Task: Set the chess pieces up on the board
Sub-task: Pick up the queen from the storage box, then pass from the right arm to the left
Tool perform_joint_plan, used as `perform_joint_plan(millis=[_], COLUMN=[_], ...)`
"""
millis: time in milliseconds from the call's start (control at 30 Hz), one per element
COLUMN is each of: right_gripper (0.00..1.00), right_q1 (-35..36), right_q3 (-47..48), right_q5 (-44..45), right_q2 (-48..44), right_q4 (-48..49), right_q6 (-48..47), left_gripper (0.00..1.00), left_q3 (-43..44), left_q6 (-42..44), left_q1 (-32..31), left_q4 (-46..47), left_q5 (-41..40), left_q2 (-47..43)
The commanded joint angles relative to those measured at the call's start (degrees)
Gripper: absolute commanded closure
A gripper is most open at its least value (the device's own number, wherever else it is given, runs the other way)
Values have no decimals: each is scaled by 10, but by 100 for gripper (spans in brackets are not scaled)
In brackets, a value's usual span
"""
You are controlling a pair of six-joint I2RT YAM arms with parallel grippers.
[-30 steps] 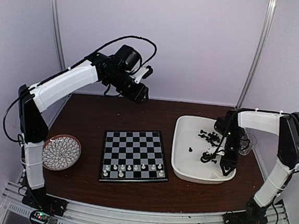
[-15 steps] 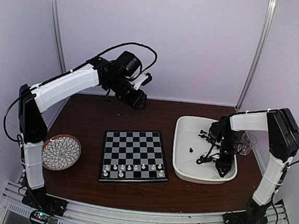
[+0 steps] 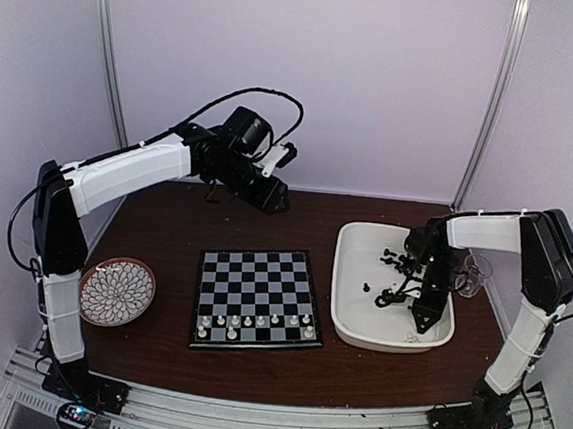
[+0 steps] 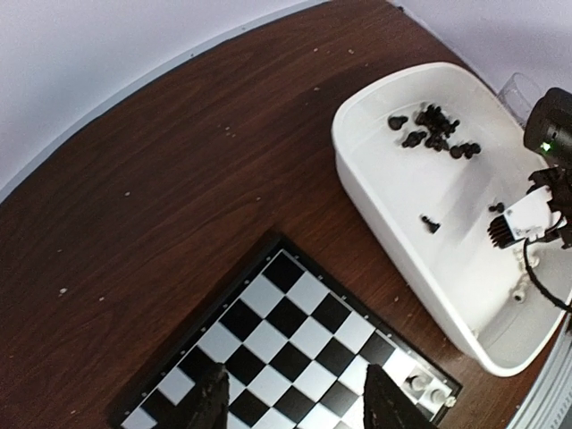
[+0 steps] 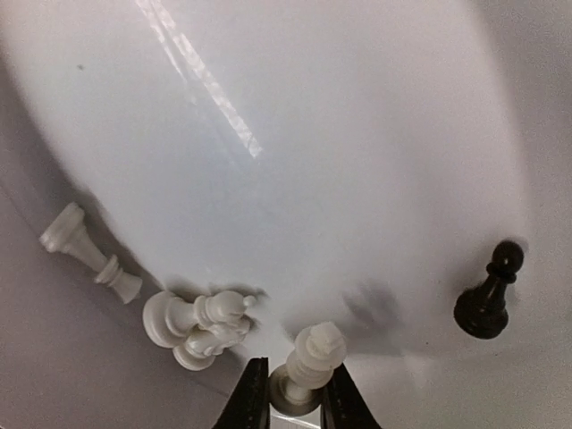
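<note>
The board (image 3: 255, 284) lies mid-table with several white chess pieces (image 3: 257, 321) along its near rows. My right gripper (image 5: 299, 404) is down in the white tray (image 3: 346, 280), shut on a white chess piece (image 5: 311, 362) whose base sits between the fingers. Two more white pieces (image 5: 197, 326) and a third (image 5: 85, 250) lie beside it, and a black pawn (image 5: 487, 299) lies to the right. Black pieces (image 3: 398, 259) cluster at the tray's far end. My left gripper (image 4: 299, 404) hangs open and empty, high above the board's (image 4: 286, 331) far edge.
A round patterned plate (image 3: 117, 291) sits at the table's left edge. A clear cup (image 3: 472, 276) stands just right of the tray, by the right arm. Dark wood tabletop (image 4: 179, 179) stretches behind the board to the back wall.
The right gripper's jaws have narrowed onto the white piece while the arm shifted slightly inside the tray. The left arm has swung a little to the right, its jaws staying apart.
</note>
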Motion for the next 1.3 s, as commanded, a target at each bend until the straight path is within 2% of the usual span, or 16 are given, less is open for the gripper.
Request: perform_joint_plan(millis=[0, 133, 333, 567, 800, 1100, 1267], right_gripper=[88, 88, 88, 87, 87, 87, 87], right_q1=[-2, -1, 3, 35, 60, 79, 88], right_q3=[36, 77, 129, 120, 107, 104, 105], right_q5=[-75, -129, -247, -328, -341, -348, -355], right_q2=[-47, -73, -106, -190, -224, -227, -228], right_q4=[-17, -22, -14, 8, 31, 39, 37], right_q6=[-28, -36, -18, 0, 13, 24, 24], left_gripper=[50, 50, 53, 55, 54, 57, 63], left_q3=[-57, -100, -178, -133, -93, -76, -70], left_q6=[-53, -73, -208, -276, -334, -346, -349], left_q1=[-3, -29, -69, -132, -152, -160, -160], left_q4=[123, 159, 279, 316, 374, 388, 396], left_q5=[86, 104, 192, 261, 310, 326, 334], left_q2=[-40, -70, -81, -11, 49, 69, 77])
